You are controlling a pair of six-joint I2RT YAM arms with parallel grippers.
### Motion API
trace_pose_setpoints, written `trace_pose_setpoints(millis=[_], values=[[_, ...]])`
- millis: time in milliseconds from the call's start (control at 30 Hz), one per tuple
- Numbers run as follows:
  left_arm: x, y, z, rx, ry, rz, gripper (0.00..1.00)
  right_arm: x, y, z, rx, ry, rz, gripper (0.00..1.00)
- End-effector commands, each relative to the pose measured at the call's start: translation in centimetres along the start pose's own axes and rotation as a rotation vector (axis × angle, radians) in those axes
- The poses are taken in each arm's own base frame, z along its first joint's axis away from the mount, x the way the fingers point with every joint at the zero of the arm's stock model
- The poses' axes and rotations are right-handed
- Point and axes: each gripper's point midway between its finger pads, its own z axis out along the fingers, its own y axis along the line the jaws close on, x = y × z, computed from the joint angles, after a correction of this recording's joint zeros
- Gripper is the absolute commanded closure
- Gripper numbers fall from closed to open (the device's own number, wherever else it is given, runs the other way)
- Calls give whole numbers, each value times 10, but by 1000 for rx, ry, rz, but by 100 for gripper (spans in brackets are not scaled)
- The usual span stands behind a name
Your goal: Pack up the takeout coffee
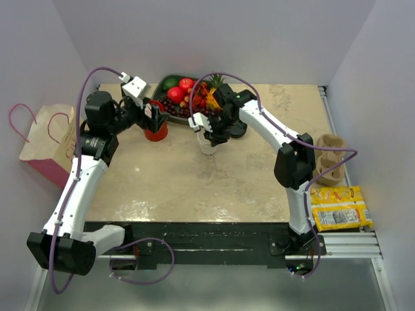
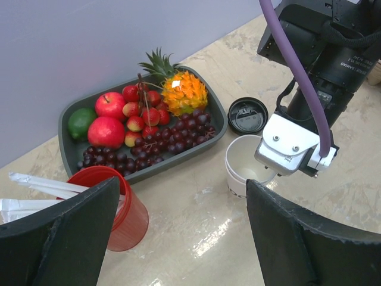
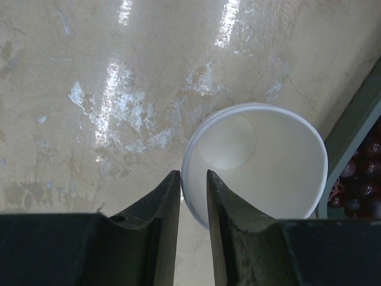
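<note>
Looks like the grab step: right end effector (image 3: 193, 174) has 2 fingers narrowed astride the white paper cup's (image 3: 262, 161) rim mid-bench (biting yet? can't tell), left end effector (image 2: 181, 190) gapes wide, and next probably calls for the black lid (image 2: 247, 114) lying beside it.

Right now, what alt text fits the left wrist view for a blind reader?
The right tool straddles the rim of an open white paper cup; a black lid lies beside a tray of fruit, a red cup nearer.

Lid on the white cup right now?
No, the black lid lies on the table beside the fruit tray, and the white cup stands open.
</note>
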Motion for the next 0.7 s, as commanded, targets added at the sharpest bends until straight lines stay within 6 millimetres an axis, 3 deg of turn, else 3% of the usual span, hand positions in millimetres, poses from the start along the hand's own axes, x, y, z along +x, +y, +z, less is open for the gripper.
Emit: trace_pose_setpoints(millis=[0, 100, 200, 433, 667], values=[[-7, 2, -2, 1, -32, -13, 9, -6, -4, -4, 21, -1, -14, 76], [-8, 1, -2, 2, -33, -12, 9, -8, -6, -6, 33, -2, -8, 89], [-7, 2, -2, 0, -33, -17, 9, -14, -11, -14, 72, -10, -11, 95], [-6, 2, 0, 5, -31, -16, 9, -37, -25, -38, 174, -41, -46, 98], [-5, 1, 1, 12, -31, -16, 9, -40, -41, -50, 282, -20, -26, 100]])
